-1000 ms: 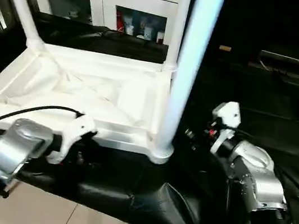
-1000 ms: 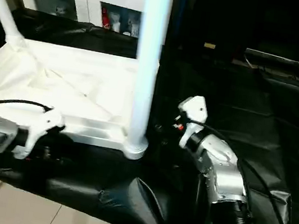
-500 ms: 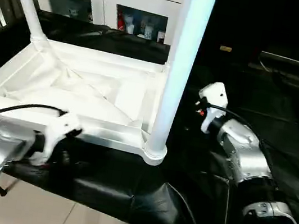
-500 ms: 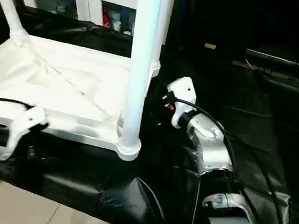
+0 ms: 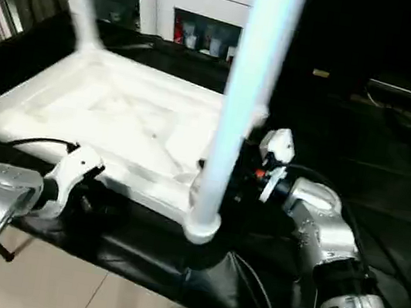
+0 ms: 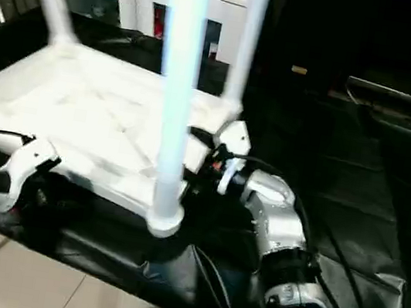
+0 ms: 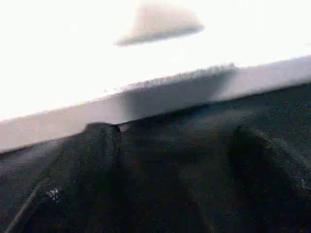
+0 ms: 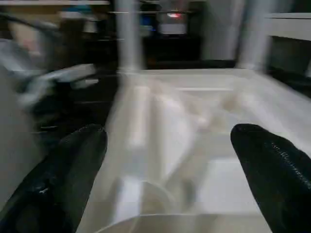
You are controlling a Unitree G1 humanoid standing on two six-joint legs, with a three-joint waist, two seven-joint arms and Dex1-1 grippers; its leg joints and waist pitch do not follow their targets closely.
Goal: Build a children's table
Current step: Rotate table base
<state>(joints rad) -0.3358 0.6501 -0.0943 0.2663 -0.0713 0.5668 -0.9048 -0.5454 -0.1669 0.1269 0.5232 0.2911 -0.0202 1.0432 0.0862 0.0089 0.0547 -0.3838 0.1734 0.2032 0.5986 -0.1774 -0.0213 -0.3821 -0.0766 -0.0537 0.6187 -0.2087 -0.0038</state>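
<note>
The children's table [image 5: 117,120] lies upside down on the black-draped table [image 5: 387,191], its legs standing up from the corner sockets; the near leg [image 5: 235,112] rises between our arms. Our right gripper [image 8: 165,160] has its fingers spread wide at the table's right side, behind that leg, and our left gripper [image 7: 170,160], also spread, sits just below the near rim (neither holds anything). To do this well, we judge we should grip both sides evenly before lifting or turning.

Head views are dim at right and motion-smeared; the children's table [image 5: 117,120] glares white at left; the left wrist view blows out above; the right wrist view streaks.
</note>
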